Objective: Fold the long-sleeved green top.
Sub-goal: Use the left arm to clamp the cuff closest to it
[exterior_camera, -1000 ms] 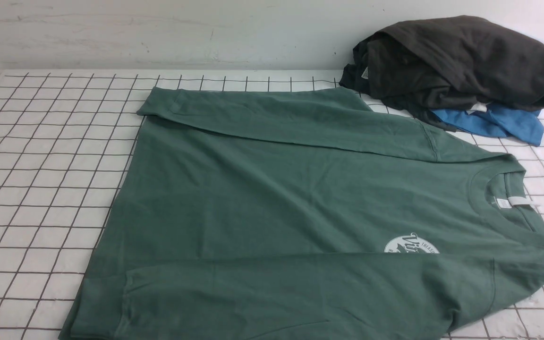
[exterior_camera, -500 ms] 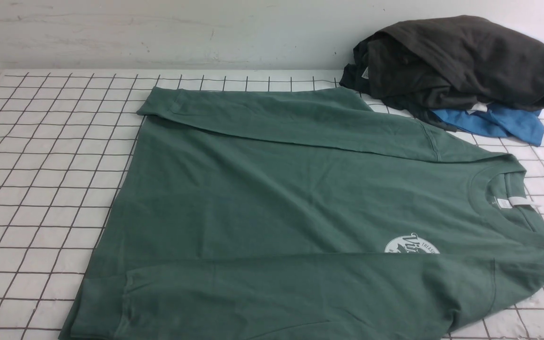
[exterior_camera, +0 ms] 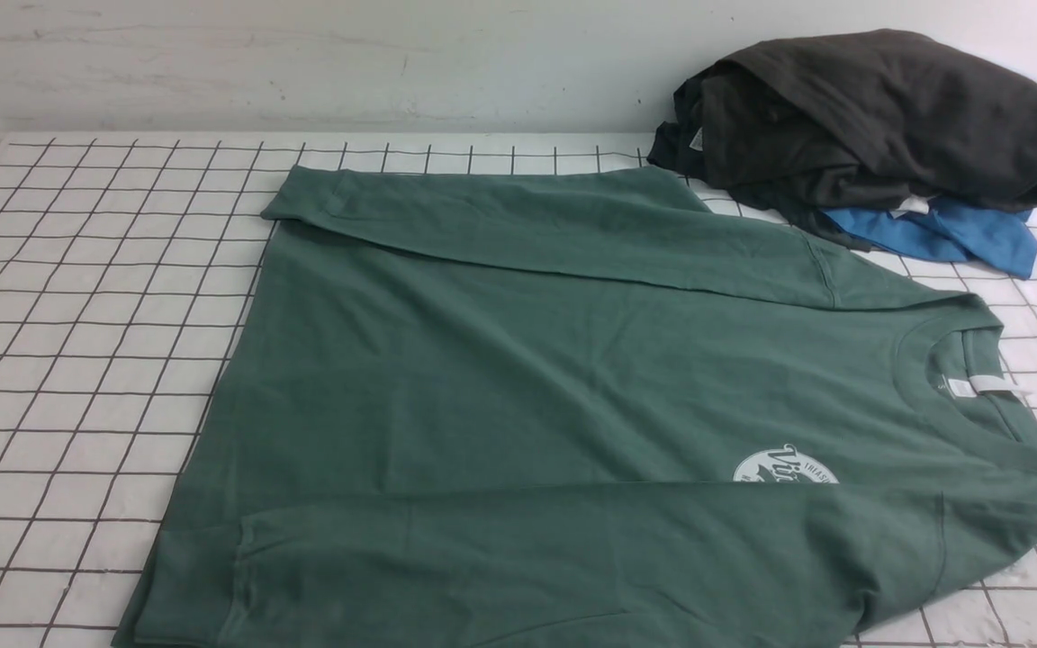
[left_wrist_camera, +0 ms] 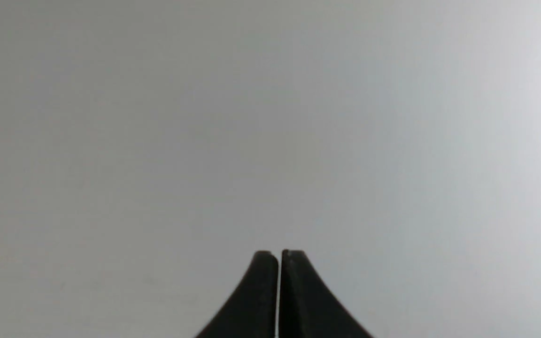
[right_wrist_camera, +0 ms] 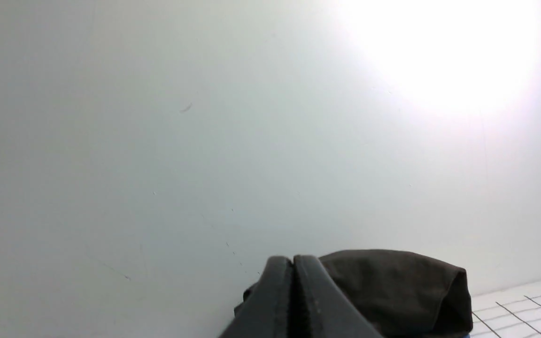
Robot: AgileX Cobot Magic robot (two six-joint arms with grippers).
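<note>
Only the front view shows the green long-sleeved top [exterior_camera: 527,405].

The green long-sleeved top [exterior_camera: 518,405] lies flat, both sleeves folded inward.

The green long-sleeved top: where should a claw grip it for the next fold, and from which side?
Probably the hem edge of the green long-sleeved top, coming from the robot's left. The top lies flat, collar to the right, both sleeves already folded over the body, so the hem is a straight, free edge on the checked cloth.
</note>
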